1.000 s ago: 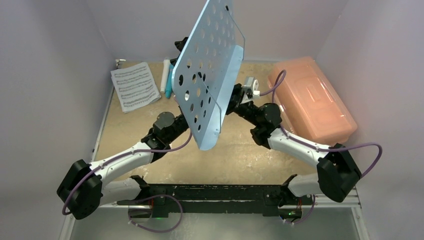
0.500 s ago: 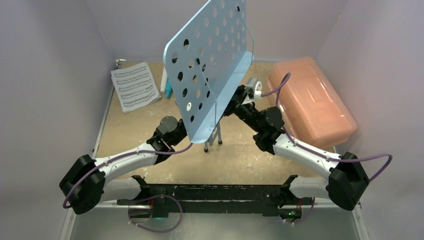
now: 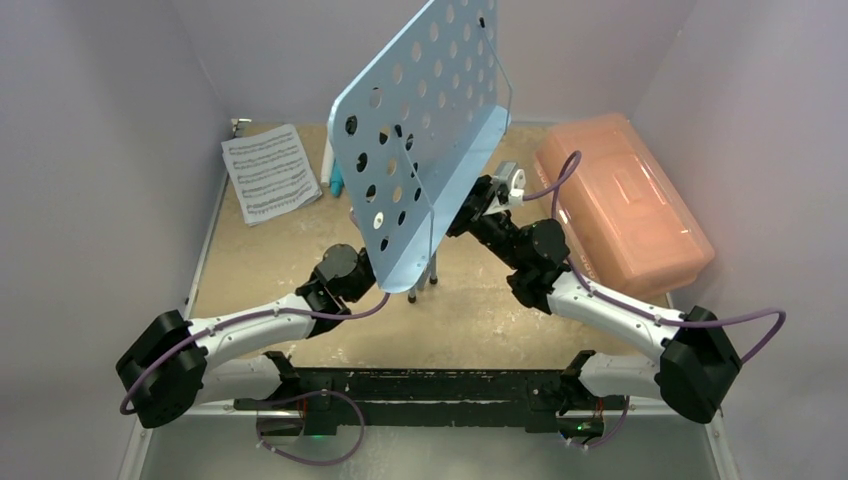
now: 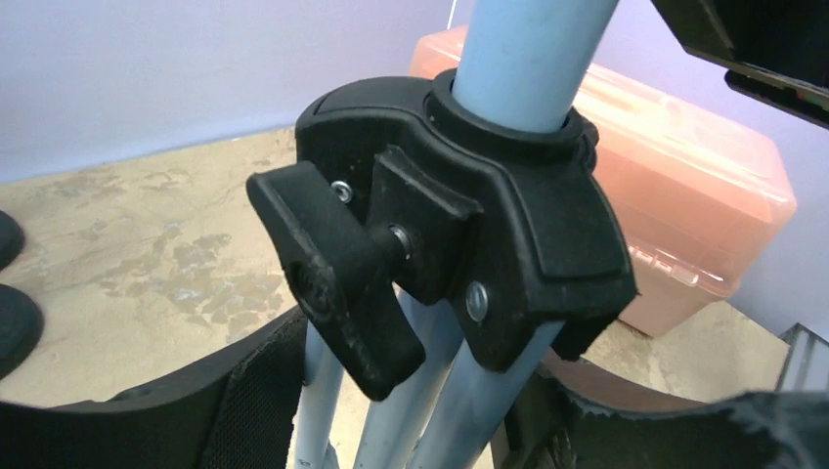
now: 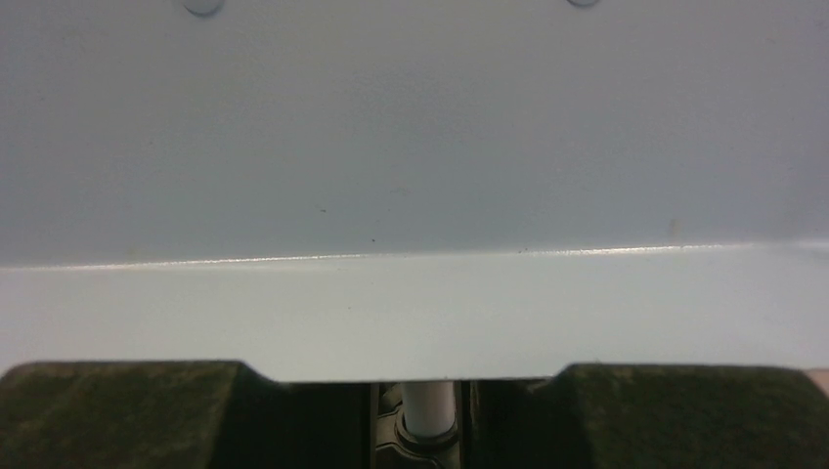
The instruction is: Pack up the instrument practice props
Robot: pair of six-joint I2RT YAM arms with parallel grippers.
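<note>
The light-blue perforated music rack [image 3: 420,120] stands tilted over the middle of the table, its folded tripod legs [image 3: 425,278] pointing down. My left gripper [image 3: 352,272] sits under the panel. In the left wrist view its fingers [image 4: 230,410] are on both sides of the bundled legs [image 4: 430,391], just below the black clamp hub [image 4: 489,225]. My right gripper [image 3: 476,212] is shut on the rack's post [image 5: 427,405] behind the panel's ledge [image 5: 411,313]. A sheet-music page [image 3: 270,172] and white and blue microphones [image 3: 331,160] lie at the back left.
The pink translucent box [image 3: 625,200], lid shut, stands along the right wall and shows behind the hub [image 4: 704,186] in the left wrist view. Two black rounded shapes [image 4: 12,327] show at that view's left edge. Walls close the table in on three sides.
The rack has turned a little and its legs have come into view below the panel. My left arm rose a little and its jaws narrowed around the legs. The right grip held.
</note>
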